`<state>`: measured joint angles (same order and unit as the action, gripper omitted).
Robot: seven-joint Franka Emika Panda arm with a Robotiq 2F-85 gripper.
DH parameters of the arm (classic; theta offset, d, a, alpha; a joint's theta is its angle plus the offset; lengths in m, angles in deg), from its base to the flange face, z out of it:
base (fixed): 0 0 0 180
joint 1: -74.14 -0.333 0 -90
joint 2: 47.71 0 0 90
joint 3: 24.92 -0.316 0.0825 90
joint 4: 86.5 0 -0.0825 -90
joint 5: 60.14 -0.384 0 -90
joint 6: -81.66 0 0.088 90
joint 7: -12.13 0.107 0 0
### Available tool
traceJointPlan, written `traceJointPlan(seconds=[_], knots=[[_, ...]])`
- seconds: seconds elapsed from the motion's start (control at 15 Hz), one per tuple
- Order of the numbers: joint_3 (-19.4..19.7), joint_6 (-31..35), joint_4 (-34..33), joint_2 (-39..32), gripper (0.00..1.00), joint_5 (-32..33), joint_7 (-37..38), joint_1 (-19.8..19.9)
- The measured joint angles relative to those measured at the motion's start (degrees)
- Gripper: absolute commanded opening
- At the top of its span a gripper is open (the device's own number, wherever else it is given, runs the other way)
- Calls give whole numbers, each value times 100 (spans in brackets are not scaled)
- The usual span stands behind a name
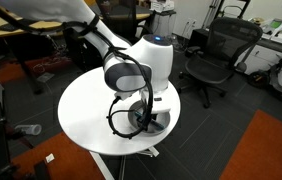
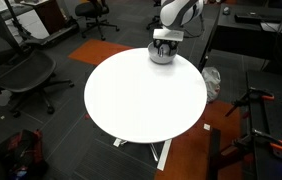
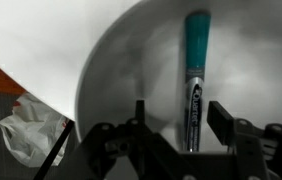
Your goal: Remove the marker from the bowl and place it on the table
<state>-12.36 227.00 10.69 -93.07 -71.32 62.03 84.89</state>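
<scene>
Marker (image 3: 195,60) lies inside the bowl (image 3: 111,60), on its grey floor, running lengthwise up the wrist view. Far half is teal. Near half is pale with dark print, and its end drops out of sight between the gripper parts at the bottom edge. The marker is not resolved in either exterior view.

Gripper (image 3: 179,110) is directly over the bowl, pointing down into it. Jaws stand wide apart, one finger (image 3: 138,112) to one side of the marker with bowl floor showing between, the other close beside the marker on the opposite side. Cannot tell whether that closer one touches it. Nothing is clamped, and the marker rests on the bowl alone.

In both exterior views the gripper (image 1: 146,108) (image 2: 163,42) hangs low over the bowl (image 1: 154,125) (image 2: 161,57).

The bowl sits near the edge of the round white table (image 1: 86,110) (image 2: 141,100), on the side where the arm comes in. A black cable (image 1: 114,120) loops beside the wrist.

Around the table are dark floor, a patch of orange carpet (image 1: 271,150) and black office chairs (image 1: 216,55) (image 2: 21,70). A white plastic bag (image 3: 26,130) (image 2: 211,85) lies on the floor just past the table rim.
</scene>
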Motion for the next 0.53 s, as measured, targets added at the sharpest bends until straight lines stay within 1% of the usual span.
traceJointPlan(seconds=[0.2, 0.33, 0.47, 0.53], knots=[[2, -90, -146, -76, 12, 0, 0, 1], [2, -119, -217, -126, 0, 0, 0, 2], [2, -172, -279, -162, 5, 0, 0, 5], [2, -209, -309, -174, 5, 0, 0, 6]])
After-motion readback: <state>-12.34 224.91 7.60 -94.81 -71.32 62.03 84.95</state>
